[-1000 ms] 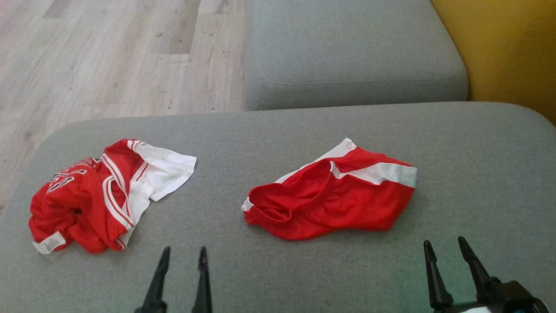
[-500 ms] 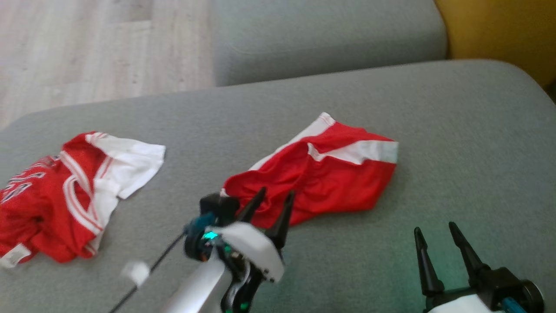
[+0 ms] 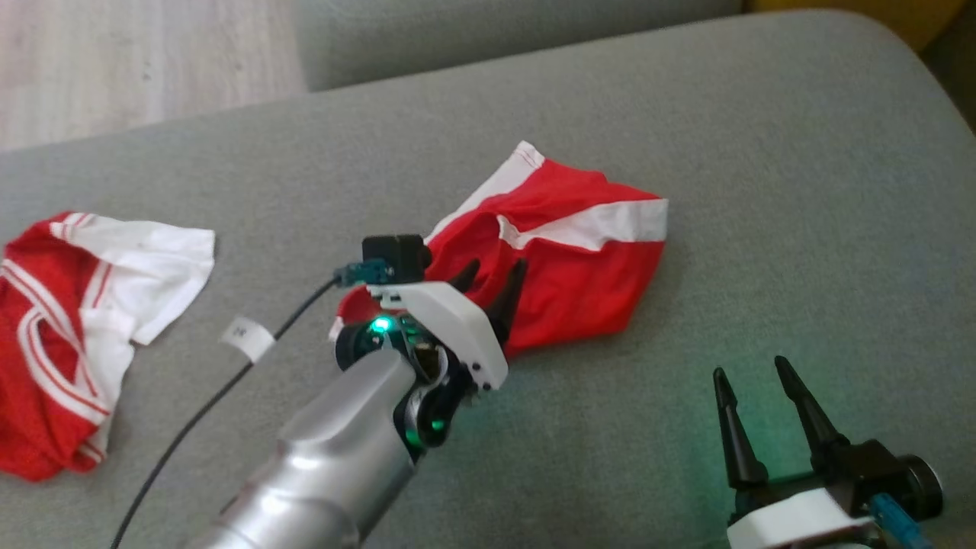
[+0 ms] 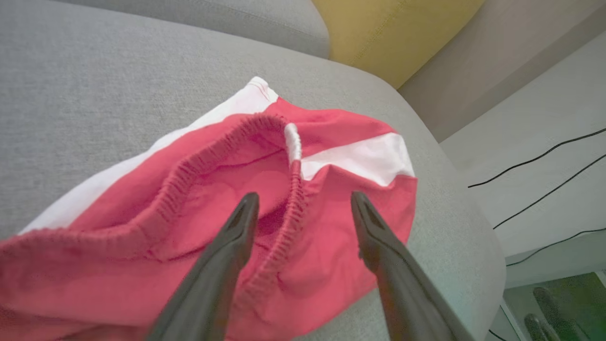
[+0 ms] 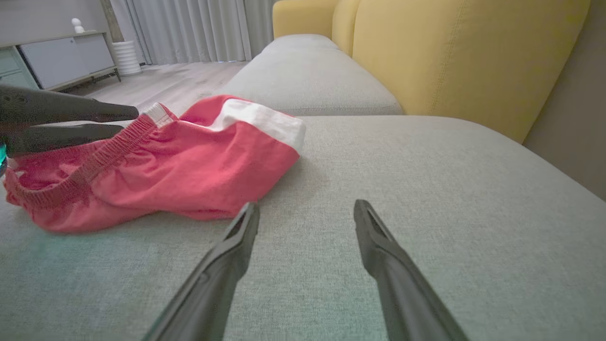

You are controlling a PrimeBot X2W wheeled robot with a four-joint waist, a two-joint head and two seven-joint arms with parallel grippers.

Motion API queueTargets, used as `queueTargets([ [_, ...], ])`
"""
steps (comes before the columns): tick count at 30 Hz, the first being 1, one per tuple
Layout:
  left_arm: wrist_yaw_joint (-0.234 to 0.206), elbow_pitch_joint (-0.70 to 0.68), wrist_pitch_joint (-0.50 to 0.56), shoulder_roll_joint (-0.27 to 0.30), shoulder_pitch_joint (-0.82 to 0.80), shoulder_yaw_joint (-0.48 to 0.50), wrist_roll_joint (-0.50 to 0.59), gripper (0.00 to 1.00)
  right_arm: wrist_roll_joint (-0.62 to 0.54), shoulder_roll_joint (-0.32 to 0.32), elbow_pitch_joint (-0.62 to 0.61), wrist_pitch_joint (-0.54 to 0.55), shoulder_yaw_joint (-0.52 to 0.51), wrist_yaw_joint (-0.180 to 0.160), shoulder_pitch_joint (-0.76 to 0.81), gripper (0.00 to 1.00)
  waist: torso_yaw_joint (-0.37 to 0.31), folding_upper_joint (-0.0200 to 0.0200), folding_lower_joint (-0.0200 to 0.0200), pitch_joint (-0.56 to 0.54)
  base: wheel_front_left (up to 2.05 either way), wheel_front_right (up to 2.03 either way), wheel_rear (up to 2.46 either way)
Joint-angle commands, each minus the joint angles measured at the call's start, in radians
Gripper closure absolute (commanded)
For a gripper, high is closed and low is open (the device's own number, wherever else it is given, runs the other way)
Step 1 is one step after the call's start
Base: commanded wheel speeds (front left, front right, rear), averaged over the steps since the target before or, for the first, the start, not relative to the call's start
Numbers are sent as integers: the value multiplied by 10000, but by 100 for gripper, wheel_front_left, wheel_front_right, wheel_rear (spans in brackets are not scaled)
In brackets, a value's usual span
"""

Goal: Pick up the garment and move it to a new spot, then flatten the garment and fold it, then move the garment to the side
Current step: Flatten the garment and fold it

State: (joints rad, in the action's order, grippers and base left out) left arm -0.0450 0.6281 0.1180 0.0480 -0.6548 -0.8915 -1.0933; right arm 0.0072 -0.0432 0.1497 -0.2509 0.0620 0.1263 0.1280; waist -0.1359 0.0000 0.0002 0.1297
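Head view: left hand point(image 3: 497, 265) spread wide over red shorts point(image 3: 587, 286); right hand point(image 3: 748, 366) wide, empty, above sofa point(image 3: 762, 152).

Your head view looks steeply down on the cushion point(image 3: 762, 191) from above its near edge. Your left wrist view hangs close over the shorts point(image 4: 199, 189), facing the cushion's far right corner. Your right wrist view skims low across the cushion; all three share the shorts.

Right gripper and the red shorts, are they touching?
Apart. The head view shows a plain strip of bare grey cushion between the open right gripper and the nearest edge of the red shorts.
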Motion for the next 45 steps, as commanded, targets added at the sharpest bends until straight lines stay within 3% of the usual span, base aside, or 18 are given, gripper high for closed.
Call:
queueTargets([
  [1, -40, -61, -183, 22, -742, 90, -227, 0, -32, -70, -310, -109, 303, 44, -442, 0, -173, 0, -2, 222, 0, 0, 0],
  [14, 6, 1354, -767, 22, -2214, -1056, -1926, 1, -30, -70, -211, -109, 524, 44, -768, 0, -643, 0, -2, 606, 0, 0, 0],
  [17, 28, 1660, -1052, 22, -2414, -1245, -2160, 85, 4, -70, -229, -109, 538, 44, -772, 0, -766, 0, -2, 672, 0, 0, 0],
  [18, 61, 1737, -1157, 22, -2469, -1312, -2226, 100, 21, -70, -227, -109, 529, 44, -765, 0, -796, 0, -2, 682, 0, 0, 0],
  [26, 1075, 1421, -1745, 22, -3085, -2152, -2515, 100, 242, -70, -94, -109, 673, 44, -682, 0, -1202, 0, -2, 23, 0, 0, 0],
  [34, 1348, 273, -2615, 22, -4922, -2503, -2774, 100, 300, -70, 41, -109, 904, 44, -276, 0, -1723, 0, -2, -1219, 0, 0, 0],
  [40, 1500, -315, -2804, 22, -6392, -2481, -2924, 100, 320, -70, -29, -109, 709, 44, -47, 0, -1330, 0, -2, -1559, 0, 0, 0],
  [45, 1568, -172, -2615, 113, -6137, -2815, -2943, 100, 433, -70, -162, -109, 455, 44, 52, 0, -606, 0, -2, -1666, 0, 0, 0],
])
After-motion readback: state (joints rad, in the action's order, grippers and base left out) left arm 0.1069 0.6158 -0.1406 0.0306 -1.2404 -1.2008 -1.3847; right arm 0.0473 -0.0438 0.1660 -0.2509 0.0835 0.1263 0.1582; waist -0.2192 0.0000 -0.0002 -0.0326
